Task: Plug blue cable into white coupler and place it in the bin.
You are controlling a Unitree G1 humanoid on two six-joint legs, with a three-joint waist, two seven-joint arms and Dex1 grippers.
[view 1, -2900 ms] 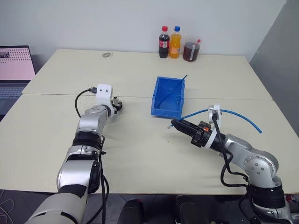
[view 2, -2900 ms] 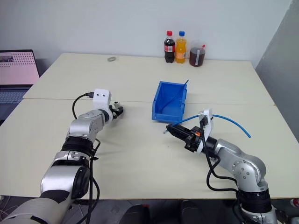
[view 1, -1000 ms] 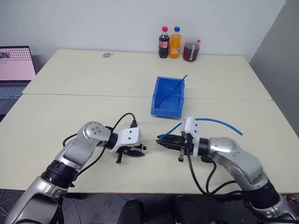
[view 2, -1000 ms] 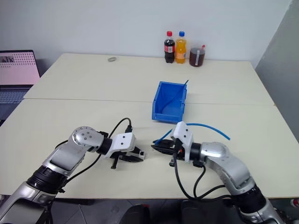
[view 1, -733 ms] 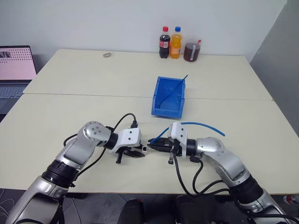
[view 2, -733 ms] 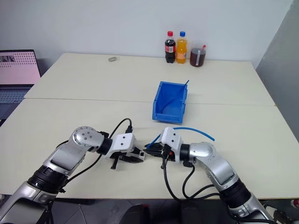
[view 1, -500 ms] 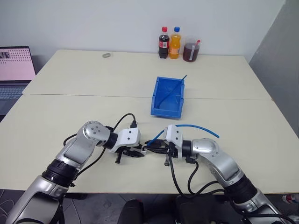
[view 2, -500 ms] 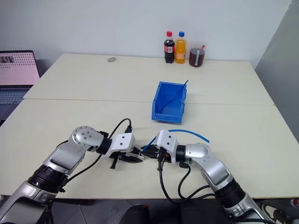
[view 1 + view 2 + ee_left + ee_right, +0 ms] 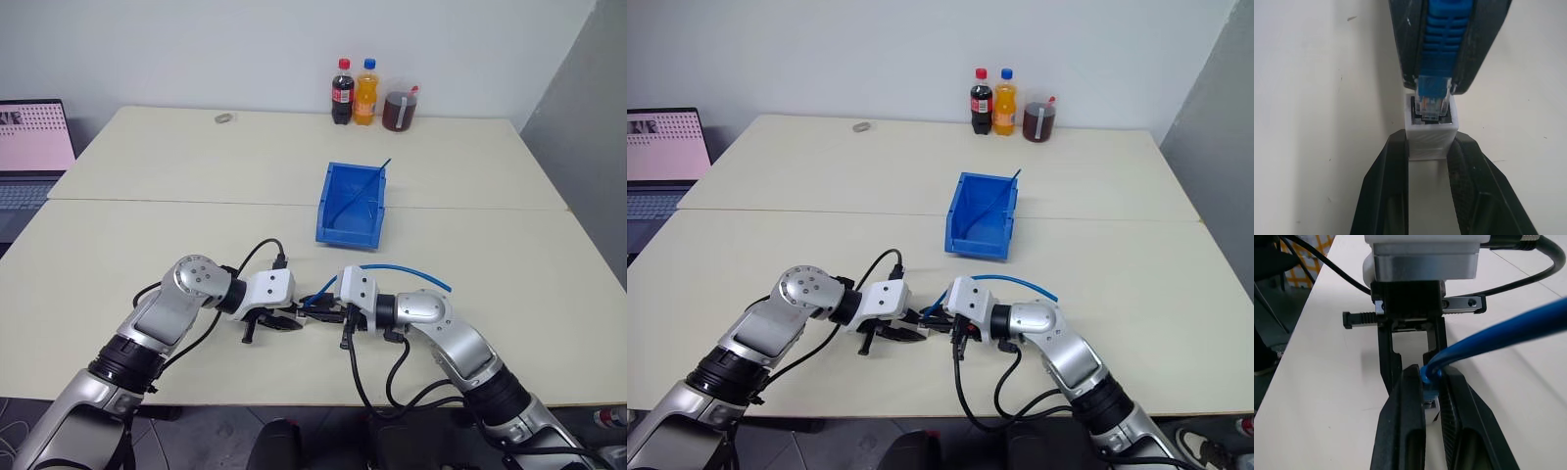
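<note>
Plug tip inside white coupler

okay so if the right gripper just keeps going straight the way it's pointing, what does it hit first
Most likely the white coupler, pinched in the left gripper directly ahead. The right gripper holds the blue cable, whose plug tip already sits at the coupler's opening, seemingly partly inside.

wall: white | tables: two cream, abutting | laptop: lit
</note>
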